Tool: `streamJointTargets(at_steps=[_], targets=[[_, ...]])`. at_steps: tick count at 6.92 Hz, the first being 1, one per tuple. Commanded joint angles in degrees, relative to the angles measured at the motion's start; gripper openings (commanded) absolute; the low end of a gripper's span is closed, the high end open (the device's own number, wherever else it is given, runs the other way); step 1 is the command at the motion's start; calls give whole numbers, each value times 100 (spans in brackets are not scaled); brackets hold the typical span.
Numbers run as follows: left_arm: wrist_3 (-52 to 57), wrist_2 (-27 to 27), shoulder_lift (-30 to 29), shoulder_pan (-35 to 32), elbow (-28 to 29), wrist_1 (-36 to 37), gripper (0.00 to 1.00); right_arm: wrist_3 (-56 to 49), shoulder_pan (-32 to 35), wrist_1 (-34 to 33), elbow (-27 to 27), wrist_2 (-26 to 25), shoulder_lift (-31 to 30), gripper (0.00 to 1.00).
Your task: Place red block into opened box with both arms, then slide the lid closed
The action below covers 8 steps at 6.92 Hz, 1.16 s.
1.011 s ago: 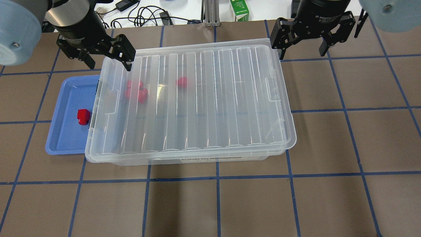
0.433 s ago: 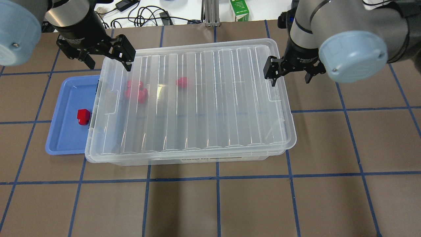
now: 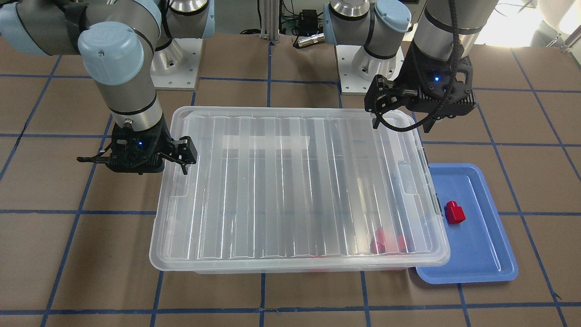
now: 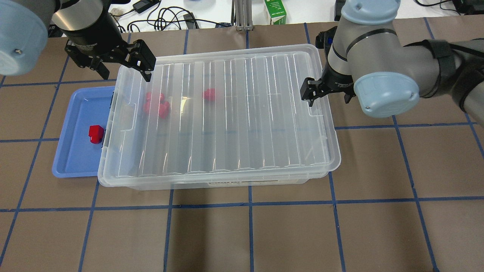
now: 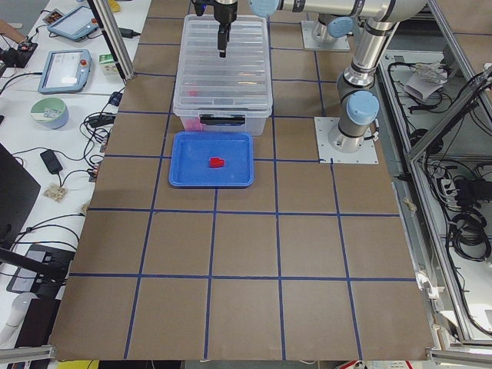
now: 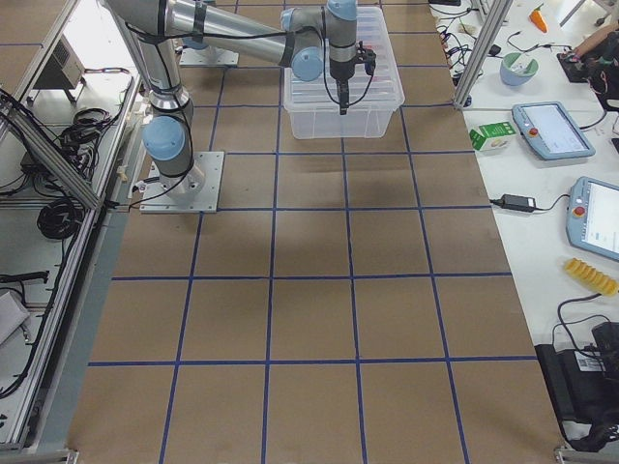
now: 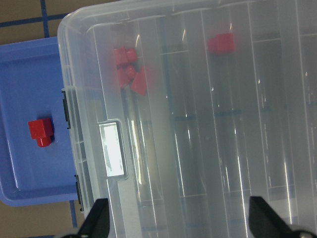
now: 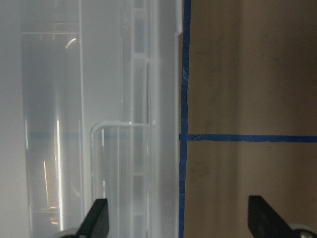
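The red block (image 4: 95, 134) (image 3: 454, 212) (image 7: 40, 131) lies in a blue tray (image 4: 75, 158) against the box's left end. The lid (image 4: 227, 113) (image 3: 295, 181) lies over the clear box (image 4: 227, 184), covering it. Several red pieces (image 4: 157, 104) show blurred through the lid. My left gripper (image 4: 124, 75) (image 3: 401, 125) hangs open over the box's far left corner, holding nothing. My right gripper (image 4: 326, 100) (image 3: 134, 165) is open and straddles the lid's right short edge by its recess (image 8: 119, 173), one finger over the lid, one over the table.
The brown table has blue tape lines (image 4: 249, 204). A green carton (image 4: 275, 11) and cables (image 4: 166, 17) sit beyond the far edge. The tray (image 5: 211, 159) is partly tucked under the box's rim. Side tables hold tablets (image 6: 551, 129).
My right arm has swung in and lowered, bringing its open gripper from behind the box's far right corner to the lid's right edge. The left gripper, lid and block stayed still.
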Motion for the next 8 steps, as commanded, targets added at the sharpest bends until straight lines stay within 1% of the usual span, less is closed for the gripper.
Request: streamJointTargets(at_steps=[1, 2, 3, 4, 5, 6, 7, 8], targets=[[-14, 27, -6, 9, 122, -10, 100, -201, -117, -400, 43, -327, 164, 100], [-15, 123, 11, 78, 140, -71, 100, -210, -196, -376, 52, -434, 173, 100], [3, 98, 11, 140, 54, -80, 100, -289, -301, -384, 52, -435, 173, 100], [99, 89, -76, 193, 35, -106, 100, -594, -554, -375, 43, -435, 173, 100], [300, 98, -155, 411, 9, -115, 100, -919, -870, -332, 43, -418, 130, 100], [693, 89, -269, 752, -9, -106, 100, -1192, -1091, -297, 43, -426, 129, 100], [1593, 89, -401, 1234, -35, -45, 100, -1343, -1276, -288, 43, -418, 121, 100], [2212, 80, -593, 1761, -44, -45, 100, -1405, -1425, -287, 43, -426, 112, 100]])
